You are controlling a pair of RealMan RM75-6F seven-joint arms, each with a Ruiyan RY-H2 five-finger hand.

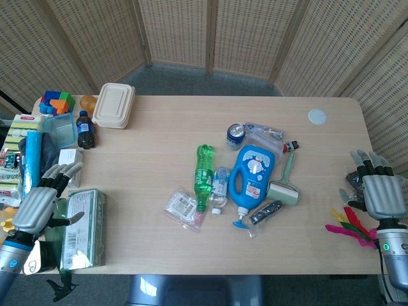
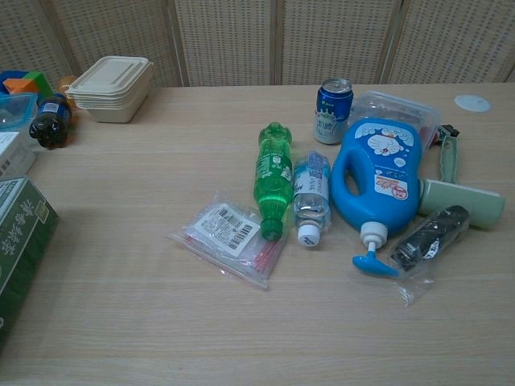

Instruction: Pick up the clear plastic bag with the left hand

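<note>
Left hand (image 1: 39,203) empty, fingers spread, at the table's (image 1: 159,134) left edge.
Clear plastic bag (image 1: 183,207) lies flat mid-table (green bottle (image 1: 203,176) touching): pinch its free corner.

From the chest view I see neither hand. In the head view my left hand (image 1: 39,203) shows only its back; what lies under the palm is hidden. Just beyond its fingertips, the box (image 1: 81,228) is cut by the chest view's left edge. My right hand (image 1: 377,191) covers a dark object beneath its fingers that I cannot identify. The bag (image 2: 229,237) contents are too small to tell. The roller (image 2: 459,193) is near the chest view's right edge.
</note>
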